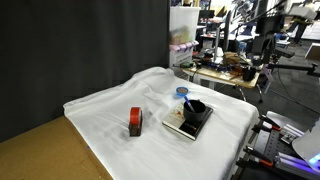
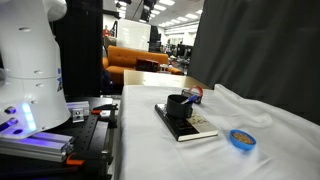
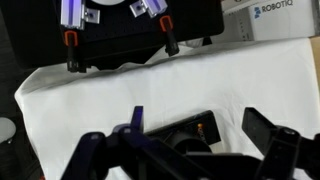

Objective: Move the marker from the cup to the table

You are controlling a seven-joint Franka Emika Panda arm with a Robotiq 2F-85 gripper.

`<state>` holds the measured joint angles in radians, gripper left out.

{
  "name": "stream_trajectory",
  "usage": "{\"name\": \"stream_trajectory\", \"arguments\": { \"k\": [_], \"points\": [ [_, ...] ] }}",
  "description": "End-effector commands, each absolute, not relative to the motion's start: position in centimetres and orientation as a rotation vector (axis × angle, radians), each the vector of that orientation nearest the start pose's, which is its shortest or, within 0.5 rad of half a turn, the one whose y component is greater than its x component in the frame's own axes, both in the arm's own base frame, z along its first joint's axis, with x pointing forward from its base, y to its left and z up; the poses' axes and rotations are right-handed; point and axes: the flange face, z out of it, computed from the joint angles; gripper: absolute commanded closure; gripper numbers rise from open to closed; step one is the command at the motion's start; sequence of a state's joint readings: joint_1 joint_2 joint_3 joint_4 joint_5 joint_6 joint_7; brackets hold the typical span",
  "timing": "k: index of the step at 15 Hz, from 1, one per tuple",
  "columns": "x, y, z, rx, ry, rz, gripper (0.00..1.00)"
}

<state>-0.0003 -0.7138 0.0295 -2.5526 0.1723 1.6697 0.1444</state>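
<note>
Landmark: plain black cylindrical cup [image 1: 195, 106]; all places are given from it.

- The cup stands upright on a flat dark book-like slab [image 1: 187, 125]. The slab lies on the wrinkled white cloth [image 1: 110, 105] that drapes the light brown wooden table [image 1: 40, 155]. Both exterior views show this.
- Marker: the thin blue marker pen [image 3: 137, 118] shows in both exterior views, leaning out of the cup. It is in the cup and not on the cloth.
- Gripper [image 3: 172, 135]: seen in the wrist view, entering from the bottom edge and out of focus. The two dark fingers [image 3: 280, 150] stand wide apart with nothing between them and nothing held. They sit above the cup and touch neither cup nor marker, as far as the blur allows.
- The small round container with a blue top [image 2: 241, 138] is on the cloth near the cup, off the slab and apart from it.
- The red-and-black boxy object [image 1: 135, 122] stands upright on the cloth, well apart from the cup, on the side towards the bare wood.
</note>
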Motion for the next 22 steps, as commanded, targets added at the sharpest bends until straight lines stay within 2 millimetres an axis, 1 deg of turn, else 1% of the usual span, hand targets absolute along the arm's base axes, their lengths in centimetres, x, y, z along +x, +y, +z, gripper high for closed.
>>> {"name": "stream_trajectory", "arguments": {
  "k": [1, 4, 6, 7, 8, 9, 10, 12, 14, 19, 22],
  "points": [
    [34.1, -1.7, 40.0, -2.998, 0.115, 0.271, 0.0],
    [36.6, -6.2, 31.5, -3.014, 0.068, 0.257, 0.0],
    [38.1, -8.7, 27.2, -3.016, 0.058, 0.234, 0.0],
    [36.2, -7.4, 29.3, -3.011, 0.096, 0.229, 0.0],
    [36.7, -8.3, 27.5, -3.015, 0.088, 0.235, 0.0],
    [37.3, -8.7, 26.4, -3.018, 0.081, 0.251, 0.0],
    [37.8, -8.8, 26.2, -3.021, 0.078, 0.258, 0.0],
    [38.2, -8.6, 26.7, -3.025, 0.069, 0.241, 0.0],
    [38.2, -8.6, 26.9, -3.025, 0.069, 0.234, 0.0],
    [38.2, -8.6, 26.9, -3.025, 0.069, 0.235, 0.0],
    [39.0, -8.8, 26.6, -3.036, 0.065, 0.211, 0.0]
  ]
}}
